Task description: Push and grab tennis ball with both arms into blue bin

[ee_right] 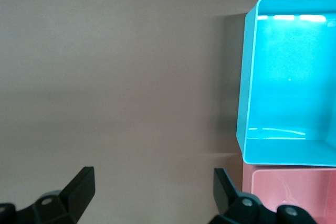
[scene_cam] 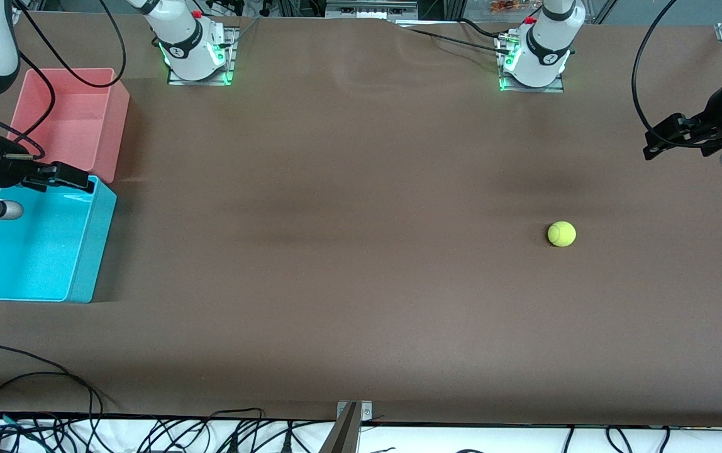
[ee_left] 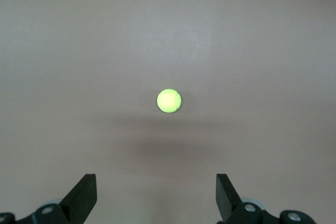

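The tennis ball (scene_cam: 561, 233) lies on the brown table toward the left arm's end, clear of everything; in the left wrist view it (ee_left: 169, 100) sits well ahead of the jaws. My left gripper (scene_cam: 658, 142) (ee_left: 156, 184) is open and empty, up in the air at that end of the table, apart from the ball. The blue bin (scene_cam: 94, 251) stands empty at the right arm's end; it also shows in the right wrist view (ee_right: 286, 77). My right gripper (scene_cam: 68, 177) (ee_right: 152, 182) is open and empty, high over the bare table beside the bins.
A pink-red bin (scene_cam: 72, 119) (ee_right: 294, 195) stands against the blue bin, farther from the front camera. Both arm bases (scene_cam: 194, 53) (scene_cam: 534, 60) stand along the table's back edge. Loose black cables (scene_cam: 34, 377) and a metal bracket (scene_cam: 351, 415) lie at the front edge.
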